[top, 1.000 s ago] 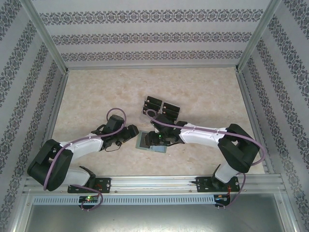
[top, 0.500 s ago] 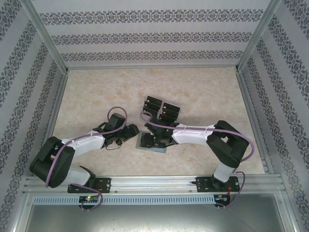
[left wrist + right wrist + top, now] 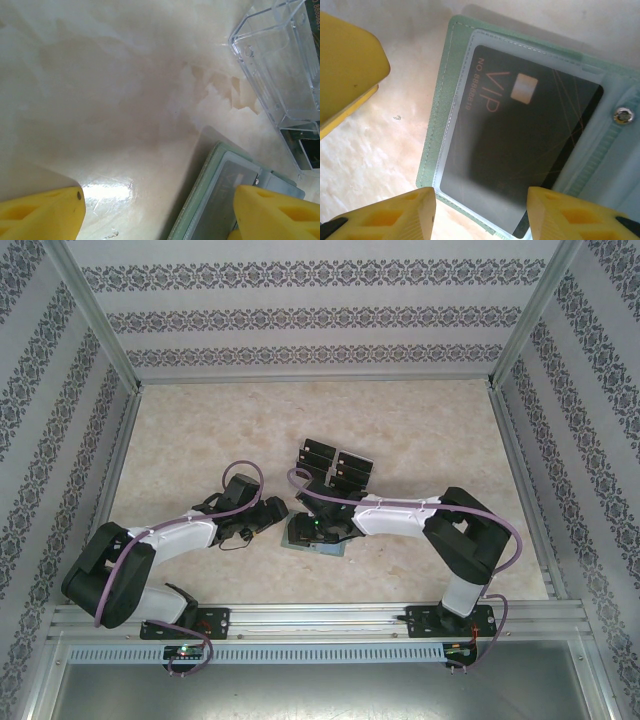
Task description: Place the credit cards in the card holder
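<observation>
Card holder (image 3: 439, 115) lies open and flat on the counter (image 3: 420, 430), under my right claw (image 3: 480, 212), with my left claw (image 3: 160, 200) just left of it.

One credit card (image 3: 520, 150) sits in the holder behind the clear window: black, "VIP" and a gold chip readable. A metal snap (image 3: 621, 116) is on the flap next to it.

Right claw: hanging over the holder's edge, fingers apart, nothing gripped. Can't tell if the tips touch the holder.

Left claw: spread wide, empty. One finger (image 3: 272, 212) overlaps the holder's corner in the wrist view, the other is over bare counter. Contact with the holder: can't tell.

The loose credit cards (image 3: 335, 464) sit just behind the holder, in rows, in a clear plastic tray (image 3: 280, 60). From the left wrist, the tray compartment nearest the holder has a dark card in it. The tray wall is close to the holder's far corner, with a small gap between them.
</observation>
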Tool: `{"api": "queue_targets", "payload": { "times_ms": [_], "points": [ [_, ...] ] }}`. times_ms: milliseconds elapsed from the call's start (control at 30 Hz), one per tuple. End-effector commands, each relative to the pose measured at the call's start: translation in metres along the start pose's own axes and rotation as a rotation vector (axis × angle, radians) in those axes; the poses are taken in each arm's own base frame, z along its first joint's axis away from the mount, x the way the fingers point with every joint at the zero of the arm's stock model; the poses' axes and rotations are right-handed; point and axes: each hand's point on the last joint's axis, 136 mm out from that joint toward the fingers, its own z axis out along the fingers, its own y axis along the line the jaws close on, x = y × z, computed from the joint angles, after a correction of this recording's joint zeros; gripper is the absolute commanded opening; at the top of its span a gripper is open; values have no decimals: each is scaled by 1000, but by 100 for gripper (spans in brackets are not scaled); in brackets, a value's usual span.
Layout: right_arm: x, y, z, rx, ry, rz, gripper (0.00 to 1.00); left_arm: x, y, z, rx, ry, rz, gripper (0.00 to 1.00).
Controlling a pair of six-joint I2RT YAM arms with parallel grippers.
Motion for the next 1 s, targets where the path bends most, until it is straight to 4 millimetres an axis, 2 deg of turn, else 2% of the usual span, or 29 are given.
{"api": "queue_targets", "payload": {
  "times_ms": [0,133,667,967],
  "points": [
    [-1,2,-8,5,-29,-8,52,-3,-33,14,144,-3,33,80],
    [1,-3,-14,20,-35,-8,52,-3,-33,16,145,0,33,80],
    [8,-16,2,58,3,9,52,-3,-32,15,144,-1,32,80],
    [4,-8,3,44,9,-7,52,-2,-32,16,148,-1,30,80]
  ]
}}
